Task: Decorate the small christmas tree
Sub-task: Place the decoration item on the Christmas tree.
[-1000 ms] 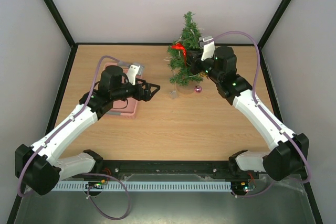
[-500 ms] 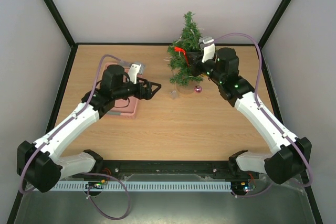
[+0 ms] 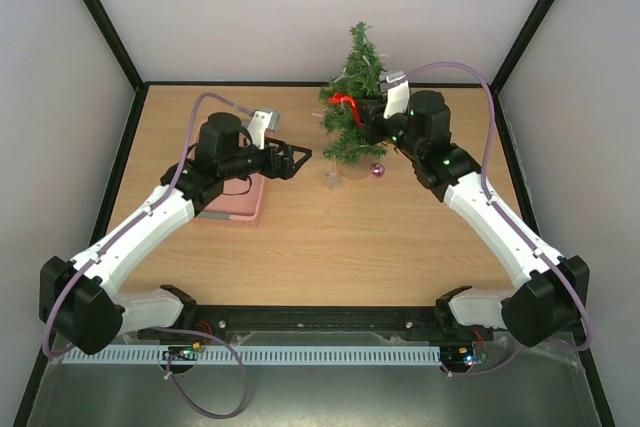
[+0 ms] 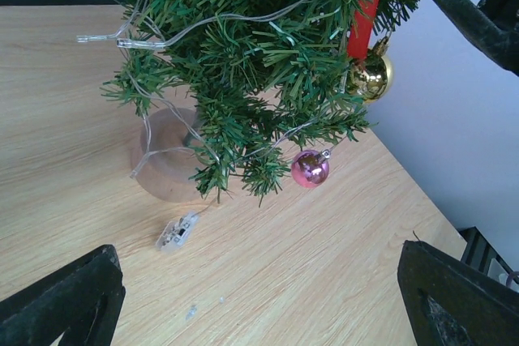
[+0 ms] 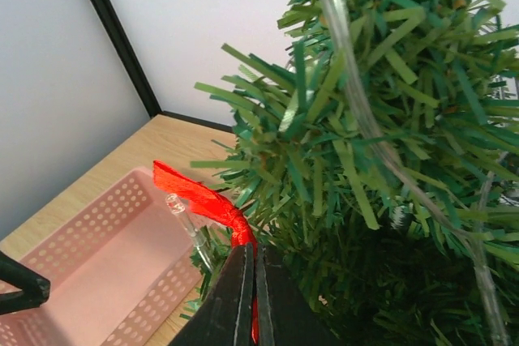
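The small christmas tree (image 3: 352, 97) stands at the back of the table, strung with a clear light wire. A pink bauble (image 4: 310, 168) and a gold bauble (image 4: 371, 74) hang from its lower branches. My right gripper (image 5: 254, 261) is shut on a red ribbon (image 5: 199, 196) and pressed into the tree's (image 5: 389, 160) side. In the top view that ribbon (image 3: 345, 99) lies on the tree's left flank, just left of the right gripper (image 3: 362, 119). My left gripper (image 3: 297, 159) is open and empty, just left of the tree. The left wrist view looks at the tree's (image 4: 243, 62) round base (image 4: 162, 164).
A pink perforated basket (image 3: 235, 197) lies under the left arm, also seen in the right wrist view (image 5: 89, 257). The light wire's clear clip (image 4: 177, 231) lies on the wood in front of the tree's base. White walls with black frame edges close in the table.
My left arm has swung right and away from me, from over the basket toward the tree, jaws staying open. The right gripper has kept the ribbon at the tree, barely shifting.
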You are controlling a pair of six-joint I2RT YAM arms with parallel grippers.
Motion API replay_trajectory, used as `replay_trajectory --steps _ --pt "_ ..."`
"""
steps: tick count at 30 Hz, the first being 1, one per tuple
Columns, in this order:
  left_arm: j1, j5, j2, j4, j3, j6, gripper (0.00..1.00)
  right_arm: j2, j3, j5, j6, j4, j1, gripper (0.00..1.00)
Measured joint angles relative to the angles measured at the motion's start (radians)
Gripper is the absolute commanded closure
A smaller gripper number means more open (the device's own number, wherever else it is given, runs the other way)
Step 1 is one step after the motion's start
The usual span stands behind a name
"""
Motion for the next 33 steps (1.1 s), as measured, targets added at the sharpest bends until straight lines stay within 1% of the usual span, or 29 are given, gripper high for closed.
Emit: replay_trajectory --steps 8,14,17,23,27,30,33 --pt "0.0 0.005 0.0 0.0 -0.001 0.0 0.07 0.005 0.0 0.04 0.0 -0.001 0.0 0.98" --pt "0.0 0.005 -0.004 0.0 -0.012 0.0 0.06 0.005 0.0 0.056 0.0 -0.001 0.0 0.88" --pt "0.0 0.004 -0.012 0.0 -0.019 0.0 0.06 0.005 0.0 0.055 -0.002 -0.001 0.0 0.87" --pt "0.0 0.005 -0.023 0.0 -0.023 0.0 0.06 0.003 -0.001 0.051 0.0 -0.002 0.0 0.81" --pt "0.0 0.004 -0.023 0.0 -0.024 -0.001 0.06 -0.01 -0.008 0.053 -0.001 -0.005 0.0 0.8" --pt "0.0 0.004 -0.023 0.0 -0.024 -0.003 0.06 -0.024 -0.008 0.053 0.0 -0.013 0.0 0.76" --pt "0.0 -0.001 -0.027 -0.001 -0.024 -0.003 0.02 -0.041 -0.009 0.053 0.004 -0.027 0.0 0.71"
